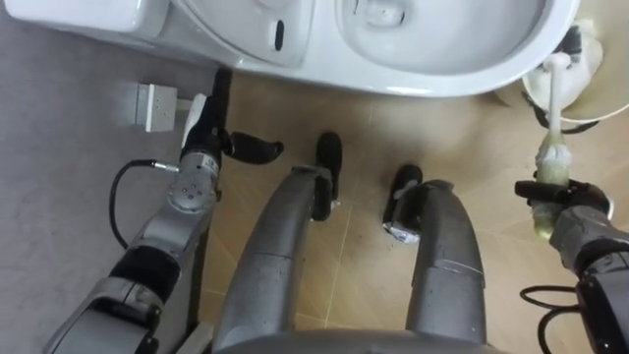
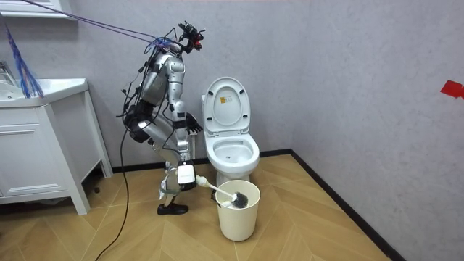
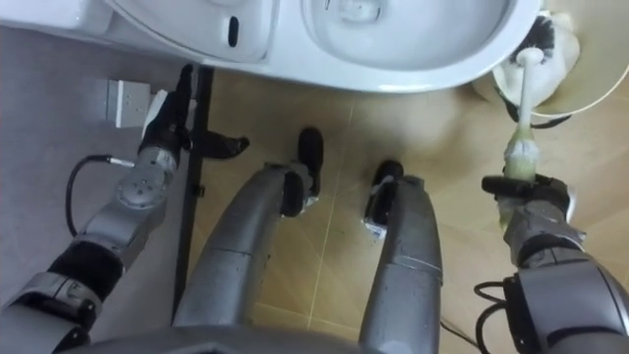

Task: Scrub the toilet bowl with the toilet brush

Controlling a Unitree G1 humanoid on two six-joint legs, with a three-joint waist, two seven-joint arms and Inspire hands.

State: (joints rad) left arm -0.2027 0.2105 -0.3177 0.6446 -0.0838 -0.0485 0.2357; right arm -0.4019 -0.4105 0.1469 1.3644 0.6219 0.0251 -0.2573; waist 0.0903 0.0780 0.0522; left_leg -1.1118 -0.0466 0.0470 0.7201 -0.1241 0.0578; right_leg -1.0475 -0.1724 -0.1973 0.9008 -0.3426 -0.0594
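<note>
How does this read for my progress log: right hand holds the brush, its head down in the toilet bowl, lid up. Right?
One slip: the room view shows the brush head in the bucket beside the toilet, not in its bowl. The right hand holds the brush; the lid is up.

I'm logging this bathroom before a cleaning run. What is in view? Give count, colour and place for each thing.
toilet: one, white, lid raised, against the grey wall beside the robot.
toilet brush: one, pale handle, head down in the bin.
bin: one, cream, on the wooden floor in front of the toilet.
wall socket: one, white, low on the grey wall near the left hand.
cabinet: one, white, at the room view's left.
blue cords: several, hanging above the cabinet.
red mark: one, on the wall at the room view's right edge.
left hand: fingers straight, holding nothing, by the toilet's base.
right hand: fingers curled round the brush handle.
</note>
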